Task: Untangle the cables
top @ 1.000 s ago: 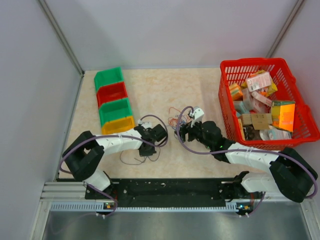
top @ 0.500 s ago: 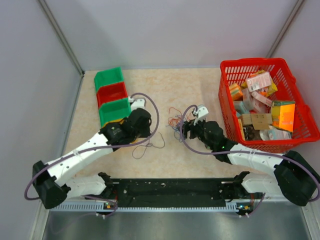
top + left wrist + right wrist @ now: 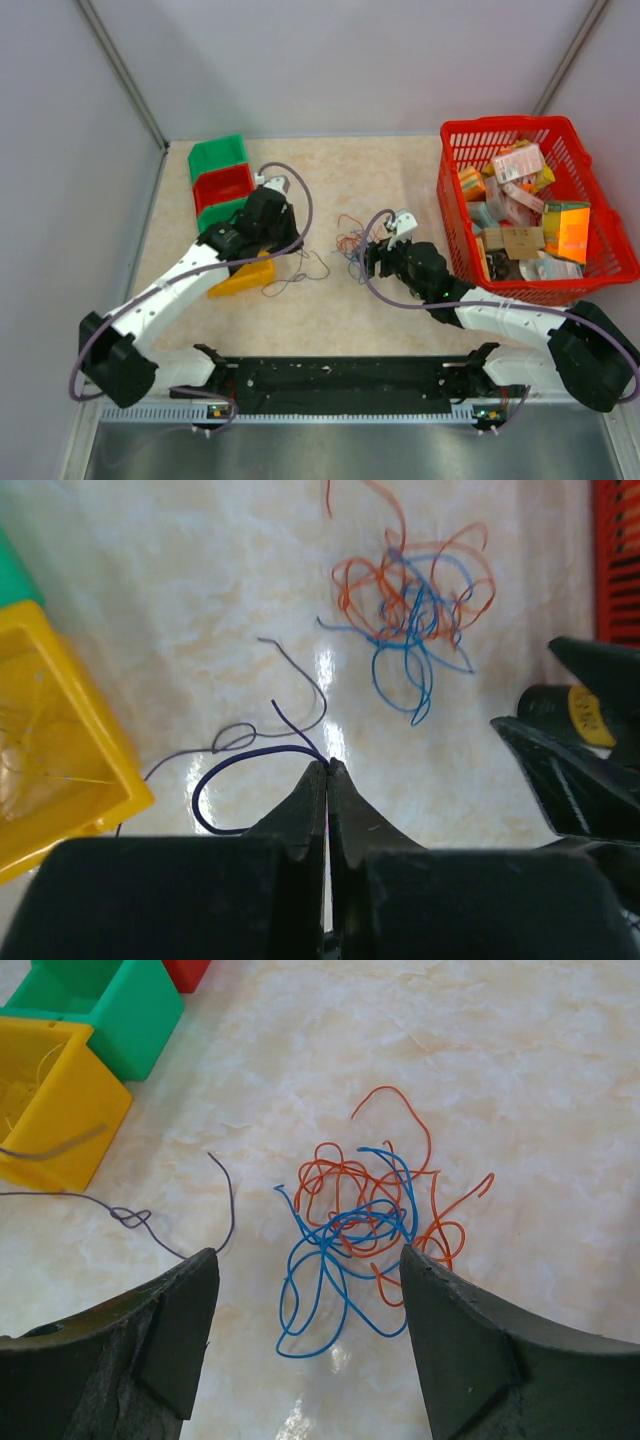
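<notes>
A tangle of thin blue and orange cables (image 3: 347,241) lies mid-table; it also shows in the left wrist view (image 3: 410,592) and the right wrist view (image 3: 360,1222). My left gripper (image 3: 285,243) is by the bins; its jaws (image 3: 327,768) are shut on a dark purple cable (image 3: 240,758) that loops out to the left. A thin grey-purple cable (image 3: 130,1217) with a small knot trails on the table. My right gripper (image 3: 368,258) hovers low over the tangle, open and empty (image 3: 310,1265), with the blue loops between its fingers.
Green (image 3: 218,155), red (image 3: 224,185) and green (image 3: 222,214) bins stand in a row at the left. A yellow bin (image 3: 243,277) sits skewed out of the row, near the left arm. A red basket (image 3: 455,130) full of packets stands at the right.
My left arm has swung away from the front and stretched up toward the bins, trailing the purple cable. The yellow bin has shifted forward and turned. The right gripper has barely moved.
</notes>
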